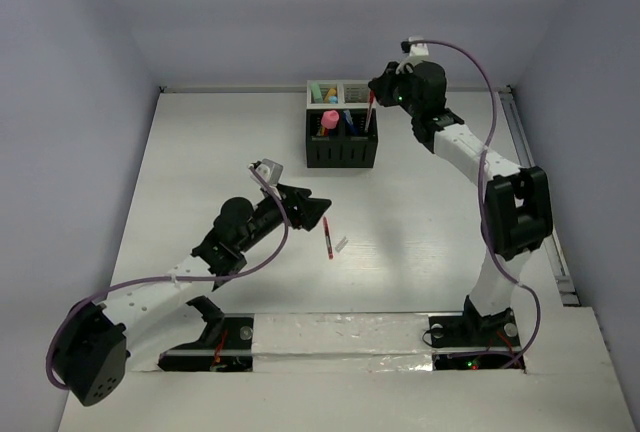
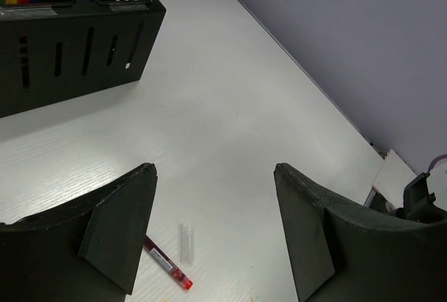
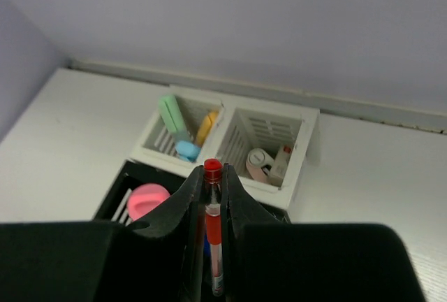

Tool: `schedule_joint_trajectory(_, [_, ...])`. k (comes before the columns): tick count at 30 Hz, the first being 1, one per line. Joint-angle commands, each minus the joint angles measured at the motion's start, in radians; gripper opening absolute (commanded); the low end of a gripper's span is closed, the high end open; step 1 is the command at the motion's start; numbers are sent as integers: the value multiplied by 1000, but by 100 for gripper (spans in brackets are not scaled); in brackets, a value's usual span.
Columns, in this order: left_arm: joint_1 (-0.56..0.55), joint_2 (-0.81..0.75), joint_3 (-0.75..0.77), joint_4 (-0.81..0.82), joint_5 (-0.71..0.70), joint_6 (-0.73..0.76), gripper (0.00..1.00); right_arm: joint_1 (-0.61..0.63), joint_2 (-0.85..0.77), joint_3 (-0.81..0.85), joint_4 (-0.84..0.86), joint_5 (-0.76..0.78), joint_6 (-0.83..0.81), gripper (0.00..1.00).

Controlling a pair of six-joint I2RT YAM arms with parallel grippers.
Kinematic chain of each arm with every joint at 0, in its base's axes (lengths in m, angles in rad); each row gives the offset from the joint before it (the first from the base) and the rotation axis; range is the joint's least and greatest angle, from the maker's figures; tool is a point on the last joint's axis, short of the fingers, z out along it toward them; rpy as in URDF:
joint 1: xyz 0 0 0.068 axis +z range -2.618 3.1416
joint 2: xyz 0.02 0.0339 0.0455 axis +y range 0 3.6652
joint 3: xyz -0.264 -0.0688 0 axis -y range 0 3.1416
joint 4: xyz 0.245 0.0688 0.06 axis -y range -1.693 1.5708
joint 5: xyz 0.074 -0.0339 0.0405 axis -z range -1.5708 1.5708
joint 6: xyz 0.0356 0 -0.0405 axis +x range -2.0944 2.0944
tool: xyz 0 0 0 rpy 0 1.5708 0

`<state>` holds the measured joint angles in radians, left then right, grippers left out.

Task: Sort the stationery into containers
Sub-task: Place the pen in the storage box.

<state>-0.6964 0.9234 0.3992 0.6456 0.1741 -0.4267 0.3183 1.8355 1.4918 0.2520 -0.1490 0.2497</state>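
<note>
Left hand (image 2: 213,176) gapes wide, empty, over a loose pen (image 2: 167,265) and white bit (image 2: 186,244) on the counter (image 2: 230,120). Farther off, right hand (image 3: 213,180) pinches a second pen (image 3: 212,221) upright above the black box (image 1: 343,152) (white box (image 3: 279,131) behind); released off-centre, it could strike a divider and topple out.

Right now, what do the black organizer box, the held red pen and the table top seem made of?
Black organizer box: probably moulded plastic, matt; even, clean slots.
Red pen in the right gripper: likely clear plastic barrel, red showing through, opaque red cap.
Table top: white sheet with fine parallel ribs, perhaps corrugated plastic.
</note>
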Motion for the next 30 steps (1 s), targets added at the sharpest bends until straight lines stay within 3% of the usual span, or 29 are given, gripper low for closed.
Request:
schedule_joint_trajectory(1, [3, 15, -2, 46, -10, 14, 65, 4, 27, 58, 1, -88, -76, 0])
schedule_joint_trajectory(6, [3, 40, 4, 49, -5, 11, 65, 4, 62, 33, 13, -161, -79, 0])
schedule_joint_trajectory(8, [3, 40, 3, 49, -10, 13, 67, 13, 68, 31, 15, -165, -75, 9])
schedule_joint_trajectory(9, [3, 40, 1, 49, -12, 14, 67, 13, 68, 31, 15, -167, -72, 21])
schedule_joint_trajectory(12, [3, 35, 0, 48, -22, 14, 70, 13, 62, 56, -6, -165, -67, 42])
schedule_joint_trajectory(18, [3, 28, 0, 34, -38, 14, 74, 13, 24, 79, -72, -170, -63, 67])
schedule_joint_trajectory(20, [3, 17, -3, 29, -50, 14, 74, 13, -10, 47, -82, -158, -59, 70])
schedule_joint_trajectory(23, [3, -14, -11, 20, -82, 14, 74, 24, -113, -46, -94, -127, -29, 70])
schedule_joint_trajectory(25, [3, -30, -16, 11, -102, 14, 72, 33, -209, -118, -97, -121, 6, 52])
schedule_joint_trajectory(27, [3, -58, -23, 2, -137, 14, 71, 76, -269, -244, -117, -118, 65, 42])
schedule_joint_trajectory(28, [3, -69, -25, -7, -149, 13, 71, 97, -297, -290, -122, -109, 81, 26])
schedule_joint_trajectory(30, [3, -96, -33, -18, -203, 3, 71, 184, -350, -390, -161, -89, 92, 21])
